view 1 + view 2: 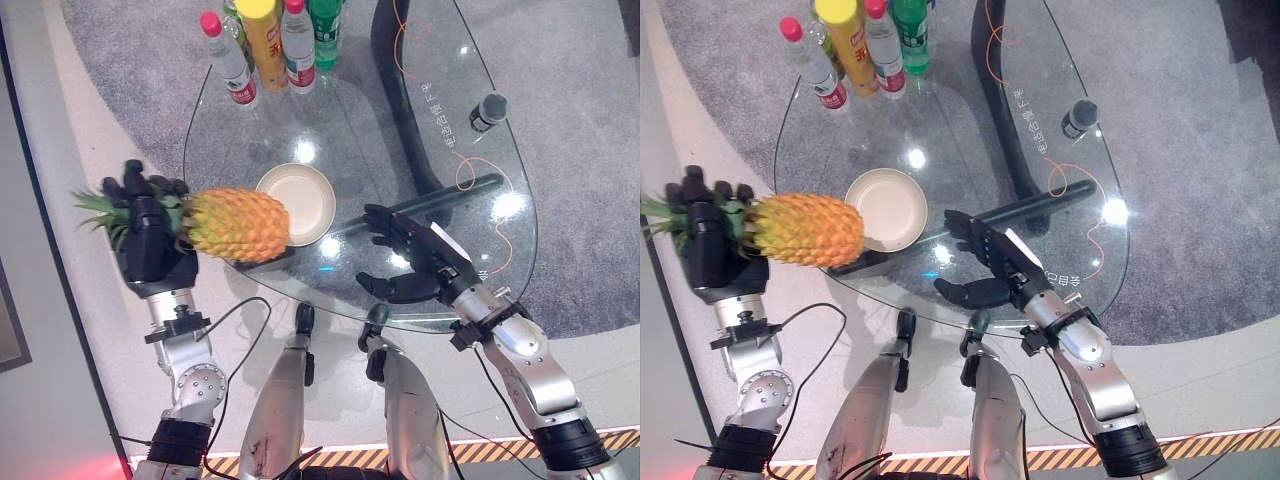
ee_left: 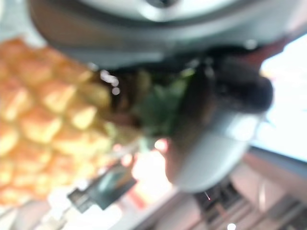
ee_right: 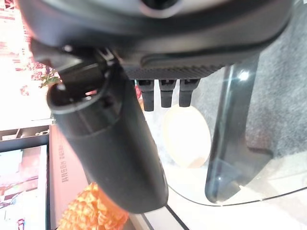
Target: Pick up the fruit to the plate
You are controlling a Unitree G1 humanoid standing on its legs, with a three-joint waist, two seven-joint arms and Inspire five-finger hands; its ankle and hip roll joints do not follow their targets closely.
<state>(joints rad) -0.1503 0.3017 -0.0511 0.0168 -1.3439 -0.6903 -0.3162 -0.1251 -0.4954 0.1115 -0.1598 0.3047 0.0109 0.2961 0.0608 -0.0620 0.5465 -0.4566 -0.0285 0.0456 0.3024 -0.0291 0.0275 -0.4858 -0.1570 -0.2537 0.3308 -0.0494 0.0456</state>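
Note:
My left hand [image 1: 150,240] is shut on a pineapple [image 1: 236,224], gripping it near its green leafy crown [image 1: 100,207]. The fruit lies sideways in the air at the left edge of the glass table [image 1: 400,150], its orange body reaching toward the cream plate [image 1: 300,201]. The plate rests on the glass just right of the pineapple's end. In the left wrist view the pineapple [image 2: 38,120] shows close against the fingers. My right hand [image 1: 415,258] hovers open over the near edge of the table, to the right of the plate [image 3: 186,135].
Several bottles [image 1: 270,45] stand at the table's far left edge. A small dark bottle [image 1: 487,111] stands at the far right. An orange cord [image 1: 470,175] loops across the glass. Dark table legs [image 1: 400,80] show through it. Grey carpet surrounds the table.

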